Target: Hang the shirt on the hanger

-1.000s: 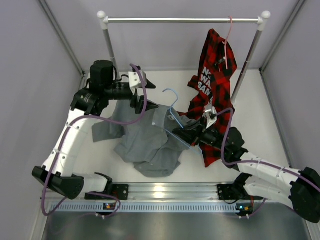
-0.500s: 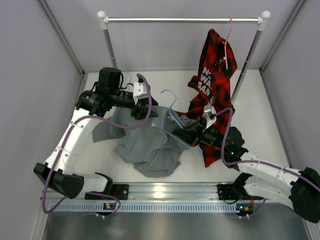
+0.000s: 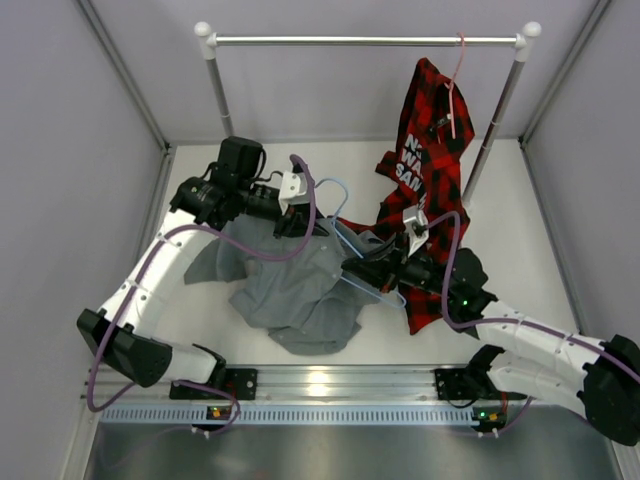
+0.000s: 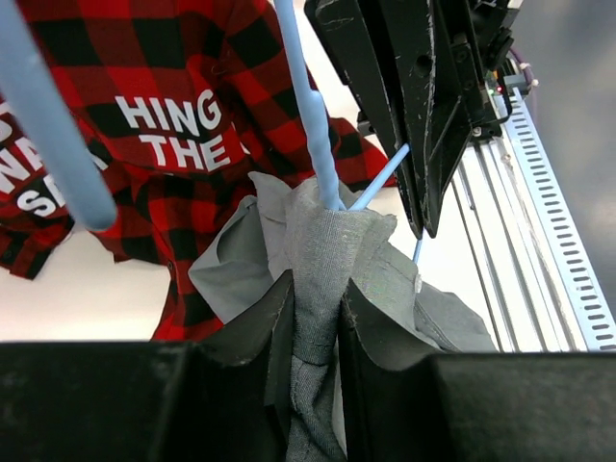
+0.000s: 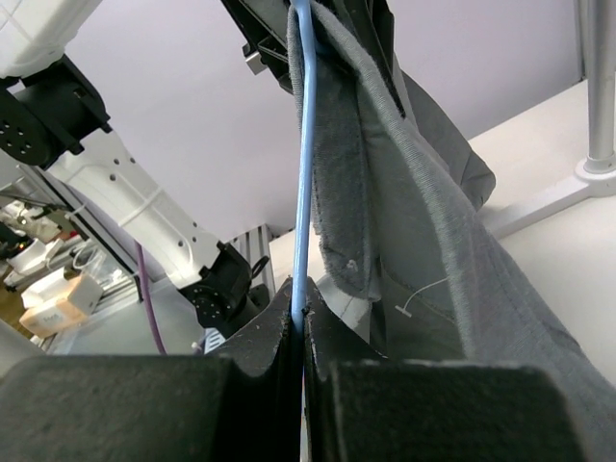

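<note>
Left wrist view: left gripper (image 4: 316,300) pinches the shirt (image 4: 332,241) — right gripper (image 5: 300,306) (right wrist) clamps the hanger (image 5: 304,164).

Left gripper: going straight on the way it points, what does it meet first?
The left gripper first meets the shirt bunch it pinches, draped over the hanger. Just beyond, probably the right gripper gripping that hanger; depth there is unclear.

The left end effector (image 3: 303,220) and right end effector (image 3: 358,270) crowd close together over the grey shirt (image 3: 285,290), with the blue hanger (image 3: 341,183) wedged between them. Just behind the right arm hangs the plaid shirt (image 3: 425,165) (its hem trails onto the bench (image 3: 525,225)), closing that side. The rail (image 3: 320,41) left of it stands open, and so does the bench right of the rack post (image 3: 497,115).
</note>
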Controlling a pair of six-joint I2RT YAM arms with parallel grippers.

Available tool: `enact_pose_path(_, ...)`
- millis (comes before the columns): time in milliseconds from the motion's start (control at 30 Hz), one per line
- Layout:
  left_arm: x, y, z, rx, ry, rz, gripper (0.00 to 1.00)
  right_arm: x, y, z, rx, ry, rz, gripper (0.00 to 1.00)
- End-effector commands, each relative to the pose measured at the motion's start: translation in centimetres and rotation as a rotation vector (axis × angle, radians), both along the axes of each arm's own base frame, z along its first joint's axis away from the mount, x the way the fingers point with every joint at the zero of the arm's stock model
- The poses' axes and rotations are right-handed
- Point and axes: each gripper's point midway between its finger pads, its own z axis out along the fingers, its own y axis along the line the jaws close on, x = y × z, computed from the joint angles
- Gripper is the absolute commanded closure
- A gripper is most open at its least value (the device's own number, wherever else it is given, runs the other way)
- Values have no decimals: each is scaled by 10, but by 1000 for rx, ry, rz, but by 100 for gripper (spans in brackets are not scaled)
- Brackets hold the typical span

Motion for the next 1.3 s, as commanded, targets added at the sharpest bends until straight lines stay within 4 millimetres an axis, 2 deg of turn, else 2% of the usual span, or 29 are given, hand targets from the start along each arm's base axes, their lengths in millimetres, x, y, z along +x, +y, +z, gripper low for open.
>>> enact_pose_path(0,-23,-3,27,-89,-43,-105,75,0,-1,49,93,-141,-5,100)
enact_pose_path(200,-32,-2,30,-108,-38,-129,65,2,4,52,93,-143,9,100)
enact_pose_path(300,-35,-2,28,-113,-22,-139,64,1,7,55,94,-151,27,100)
enact_pose_path(333,-35,-2,28,-116,-22,-143,70,1,8,57,95,-155,28,100)
enact_pose_path(367,-35,-2,27,-115,-21,-144,92,2,7,57,94,-155,26,100)
enact_pose_path(400,-34,-2,27,-114,-23,-143,100,1,7,59,96,-160,25,100)
enact_pose_path(533,-25,-1,23,-76,-32,-89,100,7,4,57,61,-170,-19,100)
enact_pose_path(567,-22,0,25,-64,-22,-62,100,12,4,47,17,-135,-43,91)
enact_pose_path(600,-16,1,27,-55,-31,-31,100,14,0,47,-1,-136,-64,72)
enact_pose_path(633,-7,2,24,-24,9,52,100,18,-3,47,-29,-145,-96,37)
enact_pose_path(667,-4,5,27,-22,11,100,100,33,-10,22,-124,-57,-183,27)
enact_pose_path(733,9,8,35,-34,-15,200,100,42,-33,19,-174,-16,-314,14)
enact_pose_path(767,22,15,35,-26,16,332,100,60,-53,10,-208,44,-465,13)
enact_pose_path(800,22,23,37,-41,10,403,100,58,-73,-8,-266,134,-533,13)
enact_pose_path(867,31,32,48,-88,0,518,100,69,-108,-29,-301,259,-726,22)
enact_pose_path(900,26,38,51,-105,0,546,100,64,-118,-42,-300,348,-756,26)
enact_pose_path(933,25,41,55,-130,27,583,100,62,-120,-57,-301,392,-760,28)
enact_pose_path(1033,19,49,60,-179,63,651,100,52,-109,-72,-210,521,-694,33)
enact_pose_path(1167,18,59,63,-229,105,738,100,46,-87,-66,17,607,-563,36)
enact_pose_path(1200,19,60,63,-234,106,751,100,47,-80,-69,48,639,-535,37)
enact_pose_path(1267,17,64,60,-238,100,763,100,43,-65,-62,90,628,-441,37)
